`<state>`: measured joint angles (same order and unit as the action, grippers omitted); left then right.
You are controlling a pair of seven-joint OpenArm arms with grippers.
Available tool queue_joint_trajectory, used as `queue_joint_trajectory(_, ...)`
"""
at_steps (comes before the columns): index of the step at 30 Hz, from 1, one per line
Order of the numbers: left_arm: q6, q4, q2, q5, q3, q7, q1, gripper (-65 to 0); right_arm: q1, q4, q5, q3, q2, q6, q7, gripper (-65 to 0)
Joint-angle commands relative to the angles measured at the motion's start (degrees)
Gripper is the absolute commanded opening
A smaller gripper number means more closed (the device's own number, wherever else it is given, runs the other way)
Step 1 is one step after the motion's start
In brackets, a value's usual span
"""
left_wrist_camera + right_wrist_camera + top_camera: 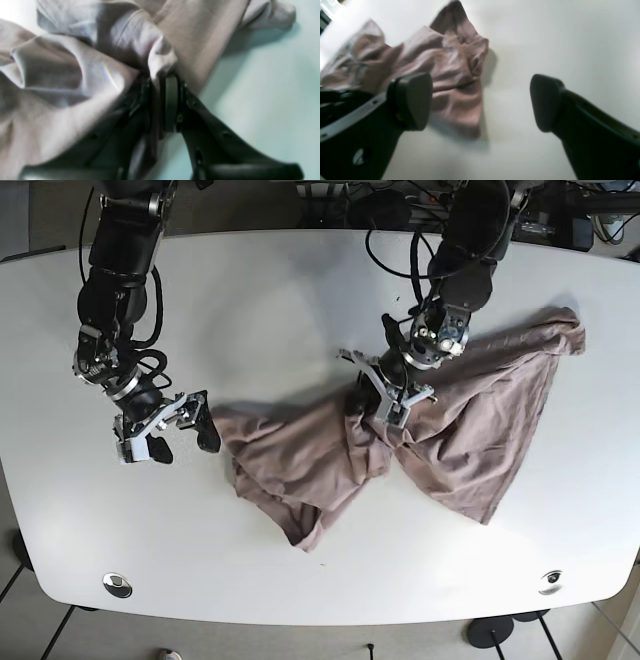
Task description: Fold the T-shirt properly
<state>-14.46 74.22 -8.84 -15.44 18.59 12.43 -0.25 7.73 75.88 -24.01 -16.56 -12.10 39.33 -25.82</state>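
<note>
A dusty-pink T-shirt (450,420) lies crumpled across the white table (280,300), bunched in the middle, with one end reaching the far right. My left gripper (384,404) is shut on a raised fold of the shirt at its middle; in the left wrist view its fingers (171,100) pinch the cloth (160,60). My right gripper (183,438) is open and empty, just left of the shirt's left edge. In the right wrist view the right gripper (480,102) hovers above the table with the shirt (452,75) lying behind its left finger (412,100).
The table's front edge carries two round metal fittings (117,583) (548,581). Cables and equipment (560,210) sit behind the back edge. Bare tabletop (570,37) shows to the right of the shirt in the right wrist view.
</note>
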Motion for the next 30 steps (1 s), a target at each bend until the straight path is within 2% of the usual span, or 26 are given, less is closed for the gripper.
queue_joint_trajectory(1,-0.62,3.37,-0.79,0.63,0.88,3.00,3.55,-65.0,0.67,0.91,-1.62,-0.28,-0.87,0.54,2.04,-6.7)
queue_joint_trajectory(7,-0.62,14.62,-4.92,0.37,3.61,3.00,12.08,-65.0,-0.91,0.48,-1.53,-0.28,-0.43,0.45,1.96,-6.7)
queue_joint_trajectory(12,-0.35,19.10,-5.01,0.63,3.43,3.09,14.19,-64.3,1.72,-7.35,-1.79,-0.28,-0.43,0.45,1.96,-6.7)
queue_joint_trajectory(14,-0.35,20.07,-5.01,0.45,1.59,3.09,14.80,-55.1,2.78,-10.43,-1.88,-0.28,-0.43,0.45,1.96,-6.7)
queue_joint_trajectory(15,-0.35,20.60,-4.74,0.45,-0.52,3.09,16.21,-46.1,4.27,-12.36,-1.88,-0.28,-0.34,0.45,1.96,-6.7)
queue_joint_trajectory(16,-0.35,20.86,-4.65,0.45,-1.75,3.09,16.91,-40.7,5.06,-13.41,-1.97,-0.28,-0.17,0.45,1.96,-6.7)
queue_joint_trajectory(18,-0.35,22.53,-4.57,0.37,-2.90,3.09,17.09,-36.0,6.21,-14.21,-1.97,-0.19,1.24,0.67,1.96,-6.7)
queue_joint_trajectory(22,-0.35,25.26,-4.83,0.19,-5.01,3.09,17.35,-35.7,8.14,-14.38,-2.67,0.16,2.47,0.67,1.87,-6.7)
queue_joint_trajectory(28,-0.35,31.85,-4.65,0.19,-10.37,3.09,18.67,-35.7,9.81,-14.47,-2.94,1.48,5.72,0.36,-3.23,-6.7)
queue_joint_trajectory(29,-0.35,31.94,-4.65,0.19,-11.51,3.09,18.58,-35.7,9.81,-14.47,-2.94,2.71,5.72,0.10,-3.23,-6.8)
queue_joint_trajectory(30,-0.35,31.94,-4.65,0.19,-13.09,3.09,18.49,-35.7,9.72,-14.47,-2.94,4.03,5.72,-1.31,-3.23,-6.8)
